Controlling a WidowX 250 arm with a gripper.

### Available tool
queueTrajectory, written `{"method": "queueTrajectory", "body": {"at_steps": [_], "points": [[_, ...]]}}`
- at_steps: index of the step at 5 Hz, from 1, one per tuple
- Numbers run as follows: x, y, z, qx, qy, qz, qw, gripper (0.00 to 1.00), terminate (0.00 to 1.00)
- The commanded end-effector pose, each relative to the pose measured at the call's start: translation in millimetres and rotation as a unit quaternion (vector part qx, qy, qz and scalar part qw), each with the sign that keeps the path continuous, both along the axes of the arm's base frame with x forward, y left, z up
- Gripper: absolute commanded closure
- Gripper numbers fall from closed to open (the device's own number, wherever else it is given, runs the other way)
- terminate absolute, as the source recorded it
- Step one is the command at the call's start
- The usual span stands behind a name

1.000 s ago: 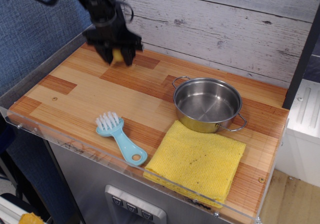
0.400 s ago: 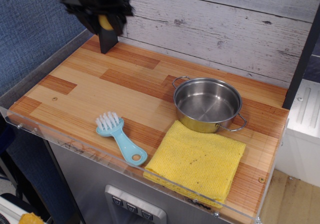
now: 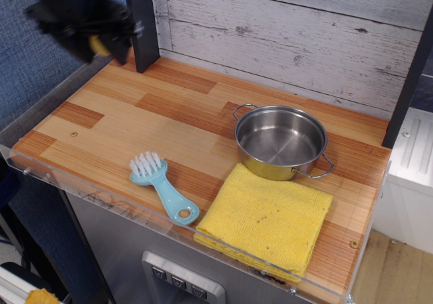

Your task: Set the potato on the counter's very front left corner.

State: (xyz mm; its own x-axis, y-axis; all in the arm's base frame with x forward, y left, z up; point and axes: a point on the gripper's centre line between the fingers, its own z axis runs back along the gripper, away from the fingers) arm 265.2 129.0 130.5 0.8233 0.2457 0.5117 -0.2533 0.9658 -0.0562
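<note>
Gripper [image 3: 95, 45]: blurred, raised above the counter's [image 3: 122, 124] rear left edge, jaws pinching the potato [image 3: 99, 46] (only a pale-yellow sliver shows between them). Potato: held aloft, clear of the wood. On the counter: steel pot [image 3: 281, 141], yellow cloth [image 3: 267, 217] touching its front, blue brush [image 3: 160, 185] near the front rim.

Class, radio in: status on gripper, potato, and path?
Gripper airborne at back left, jaws shut on potato. Front left corner of counter bare. Brush sits clear of it.
</note>
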Motion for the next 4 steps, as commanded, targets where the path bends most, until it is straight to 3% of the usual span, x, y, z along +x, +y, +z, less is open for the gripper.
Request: {"method": "queueTrajectory", "body": {"at_steps": [1, 4], "points": [[-46.6, 37.9, -10.0, 0.003, 0.009, 0.076, 0.997, 1.0, 0.0], [-48.3, 59.1, -64.2, -0.002, 0.069, 0.096, 0.993, 1.0, 0.0]]}}
